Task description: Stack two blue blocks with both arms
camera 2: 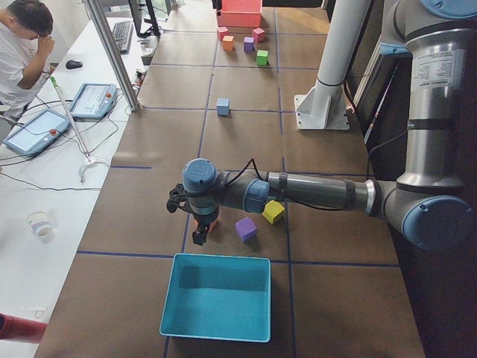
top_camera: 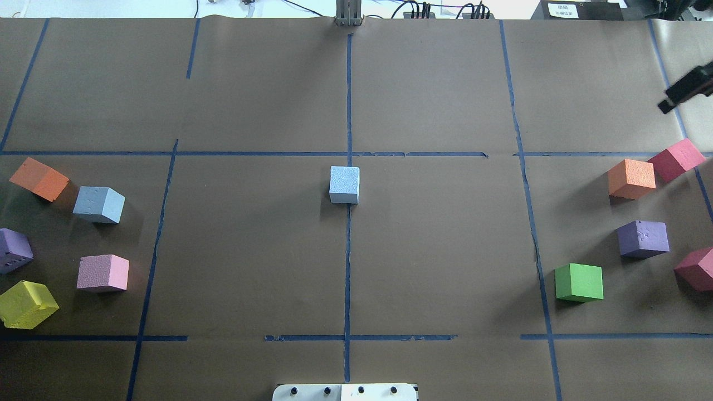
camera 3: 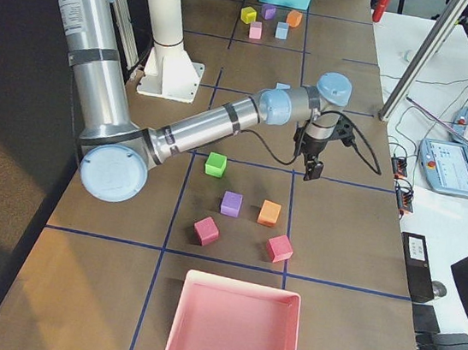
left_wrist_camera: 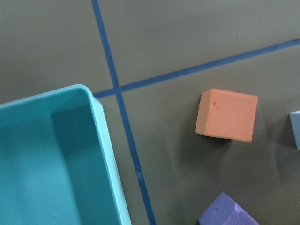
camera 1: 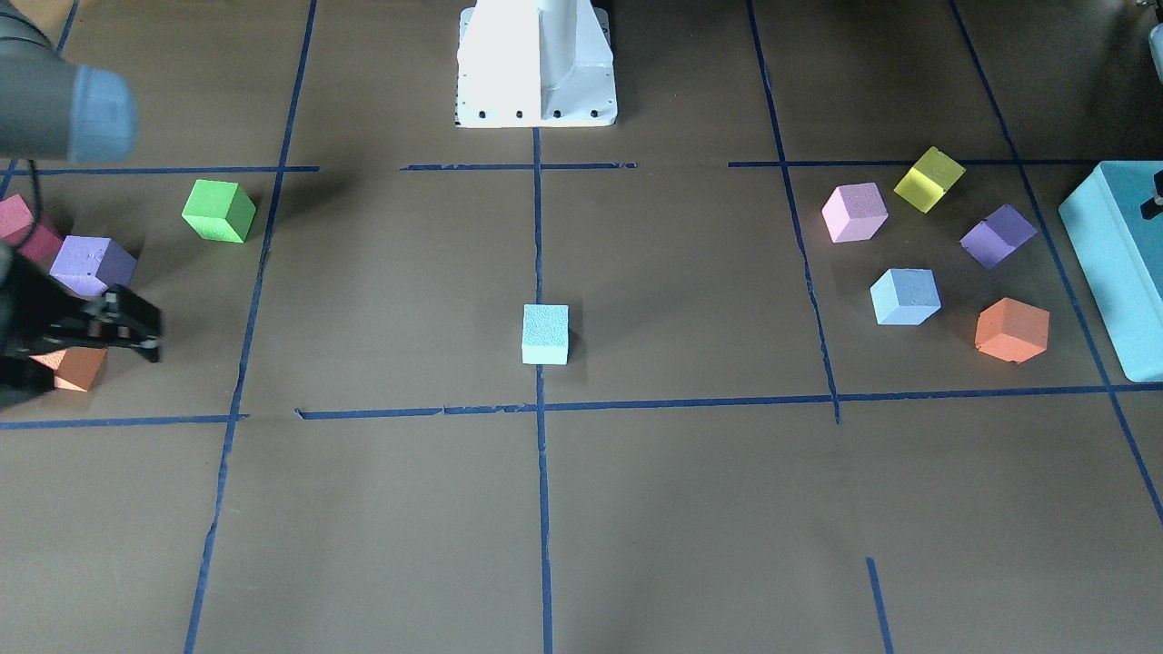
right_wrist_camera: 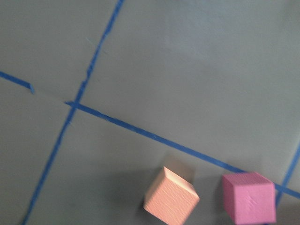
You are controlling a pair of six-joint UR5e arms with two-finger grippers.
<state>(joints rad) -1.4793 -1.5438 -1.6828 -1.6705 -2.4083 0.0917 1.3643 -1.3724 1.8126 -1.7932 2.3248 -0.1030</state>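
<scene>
box, teal, sits nearest, at the left end of the table; left gripper hangs just beyond the box, above an orange cube; whether its fingers are parted or closed cannot be told; first blue block, slightly periwinkle, lies flat on the table just beside that orange cube, with a pink cube, a purple one and a yellow one near it; no gripper touches it; second blue block, paler, stands alone at the table centre on the middle tape line, well apart from the first; right gripper hovers at the far end near an orange cube and a pink one; its fingers look parted, nothing between them.
</scene>
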